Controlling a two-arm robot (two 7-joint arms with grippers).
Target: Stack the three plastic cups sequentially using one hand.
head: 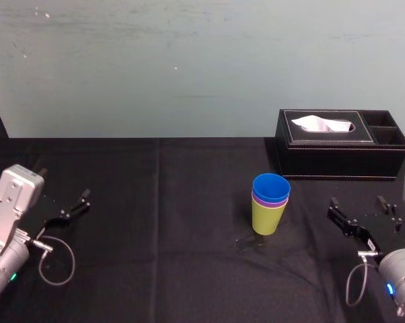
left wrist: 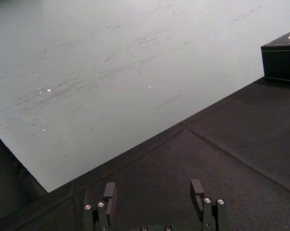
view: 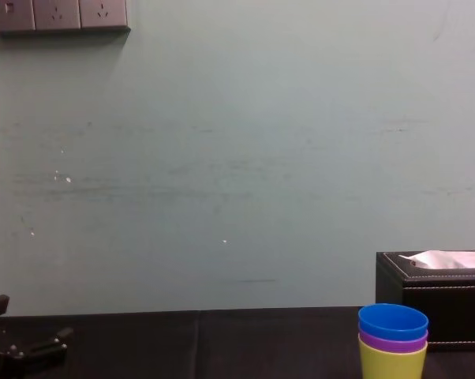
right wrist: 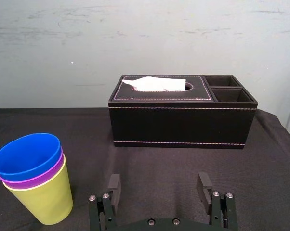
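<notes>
Black cloth (head: 175, 229) covers the table, and we take it from our left. The left gripper (head: 71, 207) sits low at the table's left edge, well apart from everything; its jaws are apart and empty, and its wrist view looks out at bare cloth and wall (left wrist: 111, 72). We judge it is parked there because the job calls for one hand.

Near the middle, a little to our right, the cups stand upright as one nest: the blue cup (head: 271, 186) inside the purple cup (head: 268, 200), which sits inside the yellow-green cup (head: 268, 219) on the cloth. Only a thin purple band shows, so they seem fully seated. We judge the stacking done.

Behind the nest stands the box (head: 337, 153), a tissue (head: 321, 124) poking from its slot, close to the cups but not touching them.

The right gripper (head: 357, 206) hovers low just right of the nest, jaws wide and gripping nothing. We read that as a release, clear of the rims.
</notes>
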